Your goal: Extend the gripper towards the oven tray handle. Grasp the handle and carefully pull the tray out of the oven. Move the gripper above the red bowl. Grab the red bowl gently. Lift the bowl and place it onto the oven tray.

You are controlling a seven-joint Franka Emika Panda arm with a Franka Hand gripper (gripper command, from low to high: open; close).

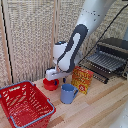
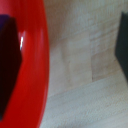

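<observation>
Tray (image 1: 106,60) sits pulled out of the oven (image 1: 114,50), presumably to take the bowl. Gripper (image 1: 52,80) is down on the red bowl (image 1: 50,84), which sits directly beneath it on the table (image 1: 95,107); wrist view shows one finger (image 2: 9,60) inside the red rim, the other outside. Cannot tell if clamped
</observation>
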